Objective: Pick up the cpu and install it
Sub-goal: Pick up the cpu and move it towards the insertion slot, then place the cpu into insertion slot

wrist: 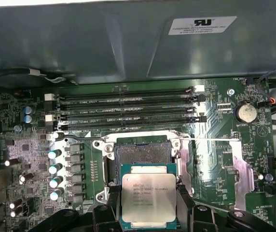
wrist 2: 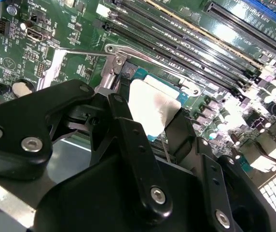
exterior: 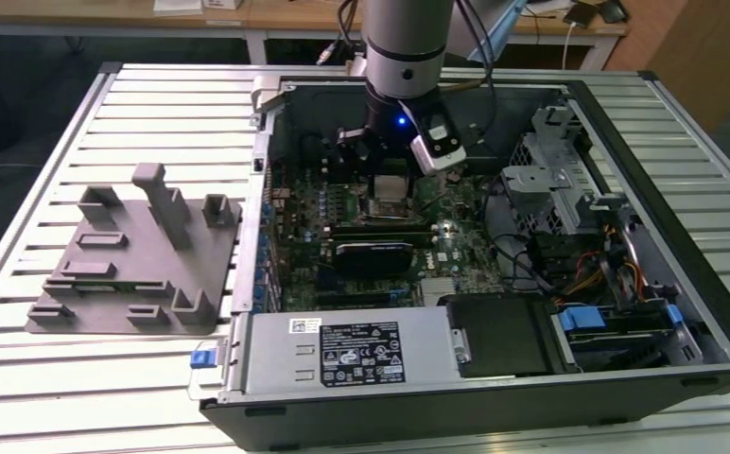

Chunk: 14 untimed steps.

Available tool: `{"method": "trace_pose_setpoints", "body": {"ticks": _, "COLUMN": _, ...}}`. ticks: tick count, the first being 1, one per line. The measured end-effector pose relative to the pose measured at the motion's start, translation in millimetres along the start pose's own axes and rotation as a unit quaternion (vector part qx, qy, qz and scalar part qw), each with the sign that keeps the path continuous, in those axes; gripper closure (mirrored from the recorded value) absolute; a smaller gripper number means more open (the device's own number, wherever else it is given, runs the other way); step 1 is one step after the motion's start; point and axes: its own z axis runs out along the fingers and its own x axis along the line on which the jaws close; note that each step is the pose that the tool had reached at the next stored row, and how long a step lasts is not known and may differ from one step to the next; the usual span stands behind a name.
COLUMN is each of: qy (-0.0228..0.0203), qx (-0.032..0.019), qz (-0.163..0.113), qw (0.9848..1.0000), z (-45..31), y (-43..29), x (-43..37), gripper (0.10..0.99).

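My gripper (wrist: 148,202) is shut on the cpu (wrist: 148,195), a flat square chip with a silver metal top and a green rim. A black finger (wrist: 113,205) presses on each of two opposite edges. The chip hangs just beside and above the open black socket (wrist: 143,152), whose metal frame (wrist: 182,157) stands folded back. In the second wrist view the cpu (wrist 2: 153,107) shines between the fingers (wrist 2: 124,104), over the socket frame (wrist 2: 128,53). In the exterior view the gripper (exterior: 391,170) is low inside the computer case, over the cpu (exterior: 391,187) and motherboard (exterior: 447,232).
The open computer case (exterior: 668,123) lies on a slatted metal table (exterior: 150,95). A grey plastic fixture block (exterior: 138,255) sits at the exterior view's left. Memory slots (wrist: 128,108) run beside the socket. A power supply (exterior: 339,355) and drive cages (exterior: 567,189) crowd the case.
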Motion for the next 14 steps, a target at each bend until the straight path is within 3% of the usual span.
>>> {"method": "trace_pose_setpoints", "body": {"ticks": 14, "qy": -0.0003, "qx": 0.0000, "qz": 0.005, "qw": 1.0000, "z": 0.2, "y": 0.1, "x": -0.6, "gripper": 0.545}}
